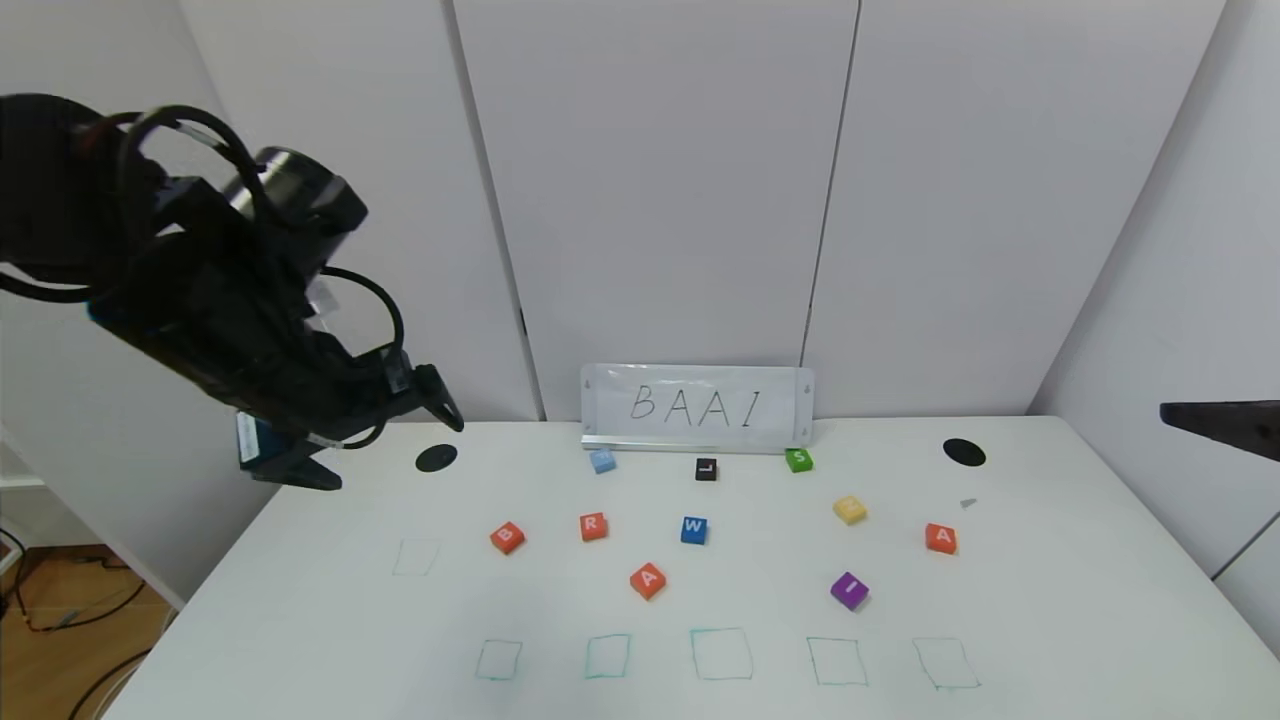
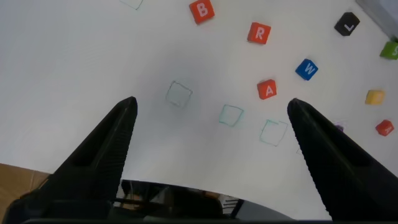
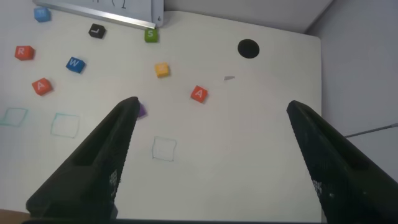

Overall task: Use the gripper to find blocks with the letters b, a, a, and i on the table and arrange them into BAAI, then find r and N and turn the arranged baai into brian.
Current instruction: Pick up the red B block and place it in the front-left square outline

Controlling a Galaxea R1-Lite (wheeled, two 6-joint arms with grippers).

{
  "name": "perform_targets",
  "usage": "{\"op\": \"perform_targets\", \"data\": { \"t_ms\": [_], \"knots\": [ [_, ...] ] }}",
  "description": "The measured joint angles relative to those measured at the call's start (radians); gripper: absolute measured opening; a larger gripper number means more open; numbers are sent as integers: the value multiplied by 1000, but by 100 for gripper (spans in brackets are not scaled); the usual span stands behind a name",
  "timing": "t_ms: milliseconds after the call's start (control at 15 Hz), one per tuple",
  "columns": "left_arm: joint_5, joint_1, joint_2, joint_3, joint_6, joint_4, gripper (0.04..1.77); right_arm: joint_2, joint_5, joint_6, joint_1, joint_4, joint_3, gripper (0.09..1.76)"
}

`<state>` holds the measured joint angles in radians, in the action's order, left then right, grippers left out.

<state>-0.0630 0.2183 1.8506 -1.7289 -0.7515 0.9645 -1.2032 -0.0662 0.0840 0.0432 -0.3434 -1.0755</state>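
On the white table (image 1: 300, 620) lie the orange-red B block (image 1: 507, 537), the R block (image 1: 593, 526), one A block (image 1: 648, 580), the other A block (image 1: 940, 538) at the right, and the purple I block (image 1: 849, 590). I read no N on any block. My left gripper (image 2: 211, 109) hangs open high over the table's left front, holding nothing. My right gripper (image 3: 211, 109) is open and empty above the right side, with the right A block (image 3: 198, 94) ahead of it. Only a dark tip of the right arm (image 1: 1220, 425) shows in the head view.
A blue W block (image 1: 694, 530), a yellow block (image 1: 850, 509), a black L block (image 1: 706, 469), a green S block (image 1: 799, 460) and a light blue block (image 1: 602, 460) lie around. A BAAI sign (image 1: 697, 405) stands at the back. Green outlines (image 1: 720, 655) line the front. Black discs (image 1: 436, 458) (image 1: 964, 452) sit at the back corners.
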Motion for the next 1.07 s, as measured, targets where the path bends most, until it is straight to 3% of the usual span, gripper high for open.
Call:
{"op": "perform_targets", "data": {
  "t_ms": [467, 1067],
  "knots": [
    [13, 3, 241, -104, -167, 33, 172, 39, -1, 0, 5, -2, 2, 171],
    [0, 8, 434, -140, -236, -9, 172, 80, 2, 2, 30, 3, 21, 171]
  ]
}}
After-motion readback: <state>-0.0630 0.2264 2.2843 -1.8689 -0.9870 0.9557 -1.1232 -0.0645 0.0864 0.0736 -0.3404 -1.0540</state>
